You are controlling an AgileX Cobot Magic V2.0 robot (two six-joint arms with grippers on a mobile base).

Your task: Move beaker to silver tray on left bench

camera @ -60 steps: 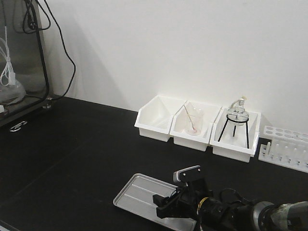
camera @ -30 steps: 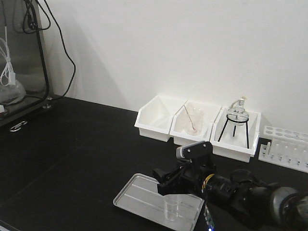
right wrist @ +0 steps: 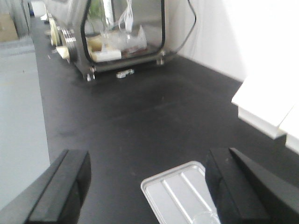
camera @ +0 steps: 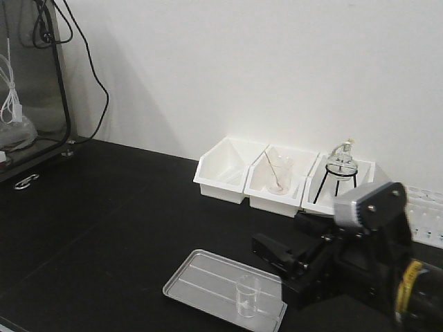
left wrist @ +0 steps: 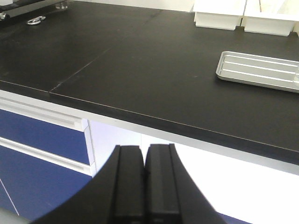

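Beaker: the beaker (camera: 248,296) stands upright on the silver tray (camera: 201,277), toward its right end.
Tray: lies on the black table (camera: 104,207).
Right gripper (right wrist: 147,186): fingers spread wide, empty, raised to the right of the tray.
Left gripper (left wrist: 145,182): fingers pressed together, idle off the table edge.
Advice: retreat straight, clear of the glass.

Three white bins (camera: 280,182) line the wall (camera: 277,69).

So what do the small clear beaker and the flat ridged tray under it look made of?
The small clear beaker looks like glass or clear plastic: transparent, with faint bright rim edges. The flat ridged tray looks like metal, silvery with a dull sheen and pressed ridges.
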